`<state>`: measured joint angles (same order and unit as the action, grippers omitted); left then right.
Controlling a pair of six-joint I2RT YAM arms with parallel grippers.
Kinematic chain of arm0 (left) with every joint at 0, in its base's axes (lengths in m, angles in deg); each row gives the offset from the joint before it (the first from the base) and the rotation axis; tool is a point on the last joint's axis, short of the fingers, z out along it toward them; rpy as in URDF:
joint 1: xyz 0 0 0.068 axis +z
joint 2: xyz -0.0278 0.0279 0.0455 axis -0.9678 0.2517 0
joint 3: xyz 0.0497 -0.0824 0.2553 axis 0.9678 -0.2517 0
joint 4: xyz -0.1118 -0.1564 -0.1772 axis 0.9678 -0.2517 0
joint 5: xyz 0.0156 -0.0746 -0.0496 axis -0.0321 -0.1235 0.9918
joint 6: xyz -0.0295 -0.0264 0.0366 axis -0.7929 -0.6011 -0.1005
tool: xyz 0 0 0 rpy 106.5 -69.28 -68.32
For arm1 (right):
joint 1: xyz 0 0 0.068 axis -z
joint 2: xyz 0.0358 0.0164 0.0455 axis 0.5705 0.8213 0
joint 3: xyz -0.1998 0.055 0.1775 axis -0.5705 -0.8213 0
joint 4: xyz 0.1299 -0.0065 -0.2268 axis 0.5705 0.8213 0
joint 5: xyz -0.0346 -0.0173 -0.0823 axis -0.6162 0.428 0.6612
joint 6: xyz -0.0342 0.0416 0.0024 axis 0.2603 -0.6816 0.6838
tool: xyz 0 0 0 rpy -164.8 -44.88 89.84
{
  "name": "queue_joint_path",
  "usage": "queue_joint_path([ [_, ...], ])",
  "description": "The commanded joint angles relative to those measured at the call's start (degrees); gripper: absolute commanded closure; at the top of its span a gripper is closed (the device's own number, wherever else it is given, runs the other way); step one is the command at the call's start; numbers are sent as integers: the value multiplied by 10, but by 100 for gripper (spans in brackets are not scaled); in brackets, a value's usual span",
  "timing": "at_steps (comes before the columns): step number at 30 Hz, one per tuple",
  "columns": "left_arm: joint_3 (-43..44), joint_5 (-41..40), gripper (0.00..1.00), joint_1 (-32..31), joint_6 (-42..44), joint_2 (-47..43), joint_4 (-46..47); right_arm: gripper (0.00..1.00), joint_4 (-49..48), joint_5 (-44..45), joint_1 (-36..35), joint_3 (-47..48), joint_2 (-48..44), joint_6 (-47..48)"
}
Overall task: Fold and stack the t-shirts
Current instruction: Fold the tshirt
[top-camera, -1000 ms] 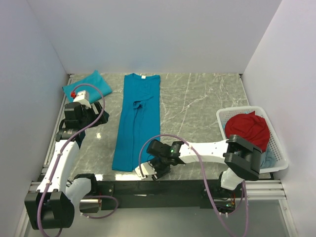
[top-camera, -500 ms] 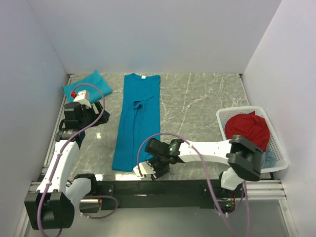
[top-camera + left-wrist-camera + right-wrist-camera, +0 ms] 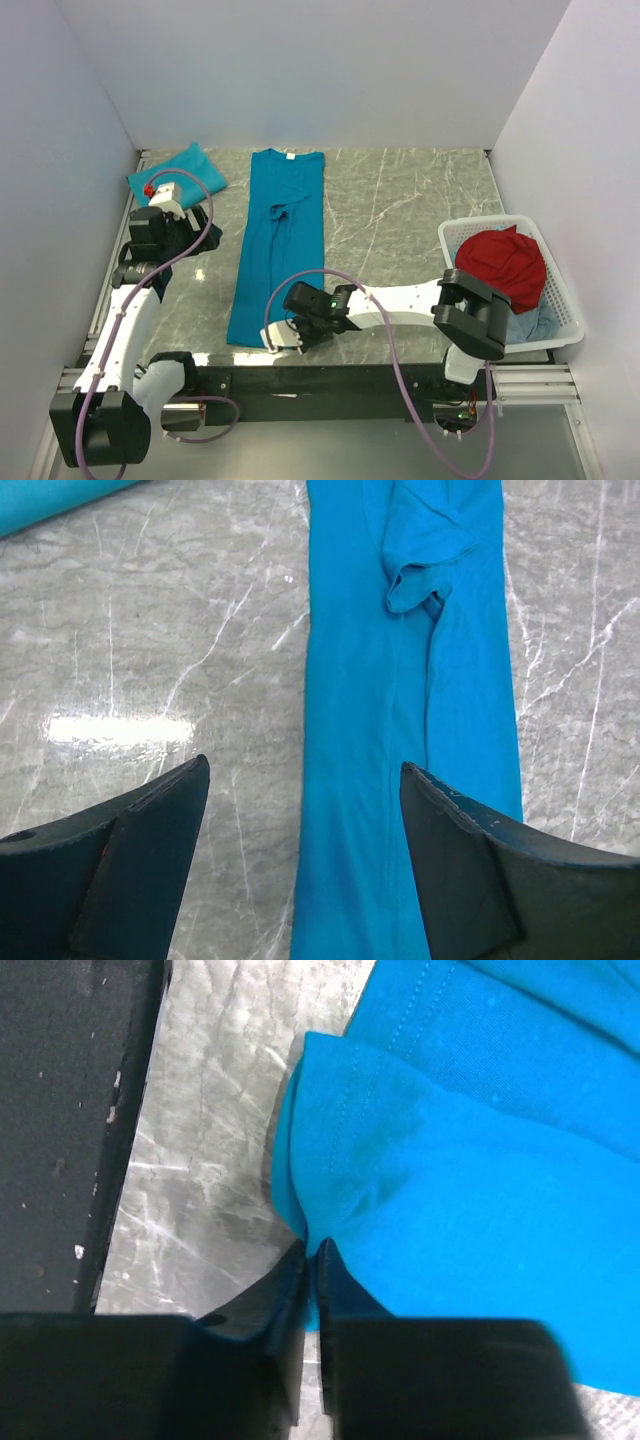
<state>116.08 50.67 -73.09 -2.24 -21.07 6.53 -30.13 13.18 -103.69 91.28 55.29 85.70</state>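
Down at the near edge of the grey marbled table (image 3: pixel 400 220), the right gripper (image 3: pixel 312 1252) is clamped tight on the near right corner of the long teal-blue cloth t-shirt (image 3: pixel 278 245). So yeah, the hem is pinched between the two black fingers (image 3: pixel 262 1305), and a little fold of cloth is bunched up right at the tips. That shirt is laid flat as a narrow strip running near to far, left of the table's middle. A small white neck label (image 3: pixel 289 156) is seen at its far end, and a sleeve is folded in across the middle. Over on the left, the left gripper (image 3: pixel 302 770) is held up off the table with its jaws spread wide, nothing gripped. A small folded teal-blue cloth t-shirt (image 3: pixel 180 170) is parked in the far left corner. On the right, a white slatted plastic basket (image 3: pixel 566 305) is filled with a crumpled red cloth (image 3: pixel 503 262).
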Motion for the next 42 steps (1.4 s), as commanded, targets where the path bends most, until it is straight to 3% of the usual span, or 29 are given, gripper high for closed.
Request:
queue_joint_path([
  [1,-3,18,18,1,15,-23,24,94,18,14,3,-52,-14,13],
  [4,-8,51,19,1,21,-24,35,99,42,0,27,-83,-54,37],
  [9,-16,150,21,-10,4,25,60,100,105,-17,113,-140,-129,106],
  [13,8,175,23,-38,-55,108,68,93,120,-19,160,-179,-202,124],
  [15,50,137,25,-75,-77,176,60,85,136,-34,163,-185,-219,130],
  [16,71,115,25,-86,-90,202,54,70,132,-32,165,-186,-232,127],
  [18,143,31,25,-108,-116,285,29,62,135,-38,174,-176,-242,116],
  [20,207,-1,28,-109,-133,366,23,52,140,-58,210,-145,-261,101],
  [24,306,-60,32,-108,-152,490,16,48,139,-155,285,-99,-302,52],
  [29,455,-104,38,-109,-155,637,-48,49,108,-205,358,-95,-351,14],
  [37,611,-115,57,-109,-146,773,-114,49,96,-233,399,-114,-401,5],
  [42,684,-125,85,-108,-152,841,-144,49,98,-247,408,-115,-419,2],
])
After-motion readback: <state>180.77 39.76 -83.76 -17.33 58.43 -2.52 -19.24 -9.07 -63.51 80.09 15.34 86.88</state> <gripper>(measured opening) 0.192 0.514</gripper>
